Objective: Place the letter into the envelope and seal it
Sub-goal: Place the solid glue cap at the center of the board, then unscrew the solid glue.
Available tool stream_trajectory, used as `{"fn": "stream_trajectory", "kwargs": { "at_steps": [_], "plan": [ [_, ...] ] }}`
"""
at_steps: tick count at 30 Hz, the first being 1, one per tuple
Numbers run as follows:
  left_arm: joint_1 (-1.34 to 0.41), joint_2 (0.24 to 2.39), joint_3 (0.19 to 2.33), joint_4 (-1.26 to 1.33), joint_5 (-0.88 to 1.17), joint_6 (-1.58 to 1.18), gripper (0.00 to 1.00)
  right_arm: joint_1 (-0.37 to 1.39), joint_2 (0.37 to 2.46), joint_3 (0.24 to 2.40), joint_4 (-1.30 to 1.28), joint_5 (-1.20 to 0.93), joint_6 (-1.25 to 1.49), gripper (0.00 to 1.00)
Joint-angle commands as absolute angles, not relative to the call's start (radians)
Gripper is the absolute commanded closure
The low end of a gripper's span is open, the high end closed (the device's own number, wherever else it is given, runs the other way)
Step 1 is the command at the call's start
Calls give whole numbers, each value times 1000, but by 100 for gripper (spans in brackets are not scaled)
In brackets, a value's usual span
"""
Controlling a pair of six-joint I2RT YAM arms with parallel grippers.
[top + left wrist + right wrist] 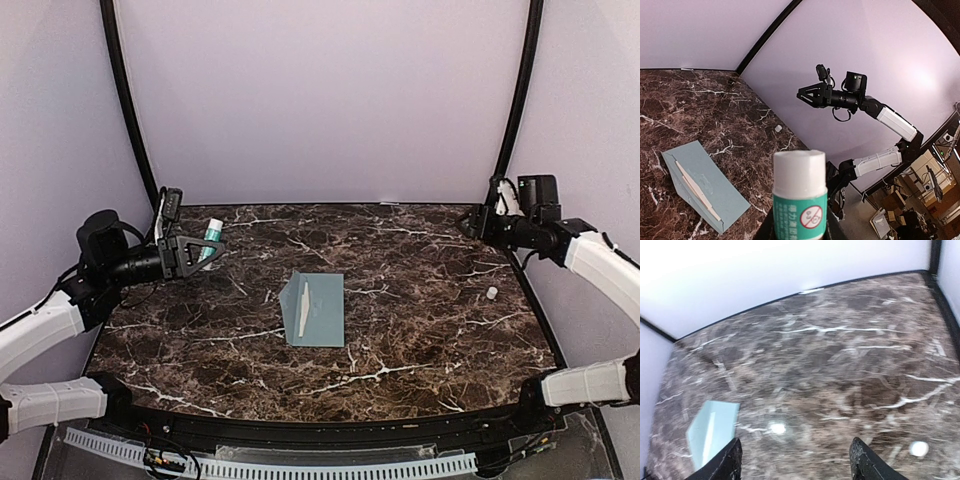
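Left gripper is clamping a glue stick; right gripper is hovering wide open, empty, well apart from the envelope.

1. A dark, white-veined marble-patterned table carries everything.
2. A pale teal envelope lies flat near its middle.
3. A small white cap rests on the tabletop, well right of the envelope.

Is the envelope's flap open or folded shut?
Open: the flap juts out beside the envelope body in the top view, not folded over it.
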State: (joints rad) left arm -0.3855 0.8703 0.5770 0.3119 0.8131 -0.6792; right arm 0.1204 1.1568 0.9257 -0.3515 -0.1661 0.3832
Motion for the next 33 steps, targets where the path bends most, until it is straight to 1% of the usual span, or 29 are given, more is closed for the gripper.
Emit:
{"fn": "stream_trajectory", "kwargs": {
  "at_steps": [1,7,11,14,19,23,25,29,33],
  "plan": [
    [-441,855,616,430,810,-679,100,321,1085,945,-218,-430,517,29],
    [-627,959,724,453,692,-642,100,627,1083,958,116,-506,705,28],
    [-732,1038,794,549,634,-656,100,794,1161,1038,273,-517,725,27],
    [-792,1080,842,641,609,-668,100,886,1227,1110,329,-517,715,28],
    [-846,1137,908,677,586,-666,100,957,1326,1205,377,-548,704,31],
    [-875,1153,908,706,551,-662,99,980,1386,1252,379,-563,699,34],
    [-886,1163,911,711,549,-665,99,989,1409,1276,375,-569,702,38],
    [-907,1186,918,731,561,-675,99,1000,1435,1303,381,-572,700,42],
    [-922,1208,924,744,562,-686,99,1008,1446,1324,374,-583,697,48]
  ]
}}
